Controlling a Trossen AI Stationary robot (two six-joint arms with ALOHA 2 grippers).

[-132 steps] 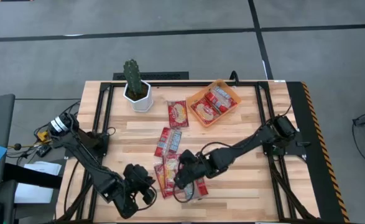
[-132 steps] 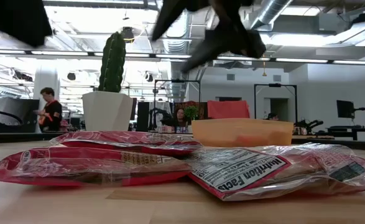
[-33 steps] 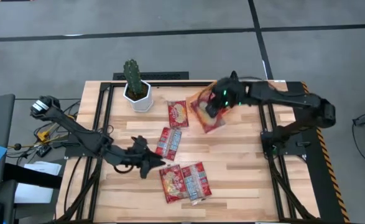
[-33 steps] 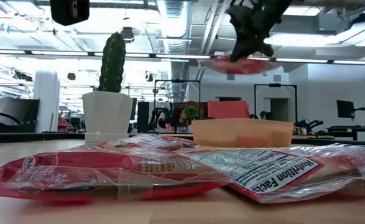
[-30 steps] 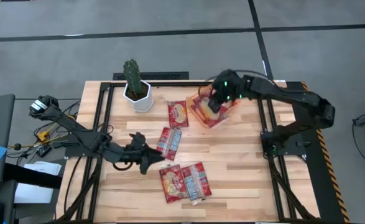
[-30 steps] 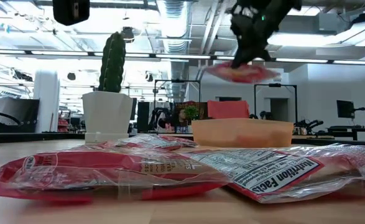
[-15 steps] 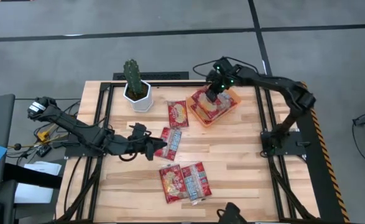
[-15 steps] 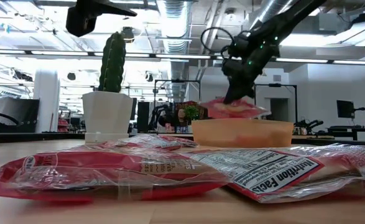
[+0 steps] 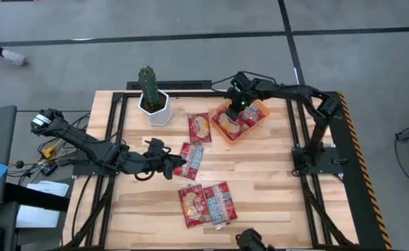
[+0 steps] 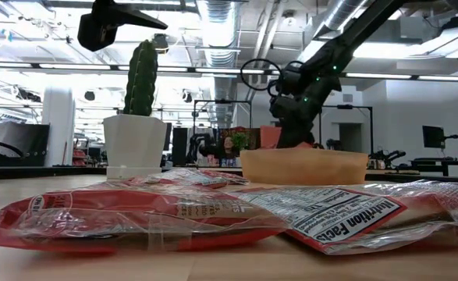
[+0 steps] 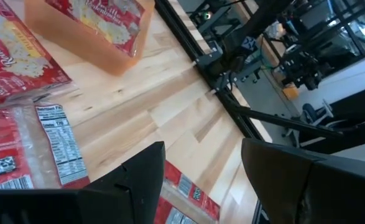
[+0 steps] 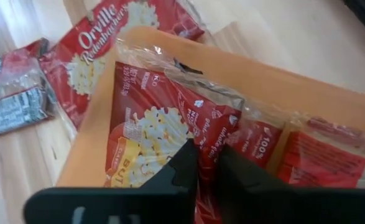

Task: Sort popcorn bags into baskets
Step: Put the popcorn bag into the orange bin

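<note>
An orange basket (image 9: 261, 109) stands at the table's far right with popcorn bags in it. My right gripper (image 12: 208, 163) reaches down into it, fingertips a narrow gap apart over a red bag with a yellow panel (image 12: 148, 134). On the table lie loose red bags: one (image 9: 199, 127) beside the basket, one (image 9: 194, 159) at mid-table, two (image 9: 205, 203) near the front. My left gripper (image 11: 201, 180) hangs open above the table, just left of the mid-table bag, with nothing between its fingers. My right gripper comes from above, slanting down into the basket, its fingertips (image 12: 185, 158) on either side of the yellow-panel bag's edge (image 12: 204, 140). I cannot tell whether they touch it. The bag lies flat in the basket, one end against the rim.
A white pot with a green cactus (image 9: 152, 97) stands at the far left of the table. Black frame rails (image 9: 298, 132) run along both sides. Bare wood lies right of the loose bags. The room behind the table shows in the low view.
My right gripper has carried the yellow-panel bag toward the far edge and down; the bag, lifted clear a second ago, now lies in the basket. My left gripper has moved right and toward the far edge, up to the mid-table bag, then stopped.
</note>
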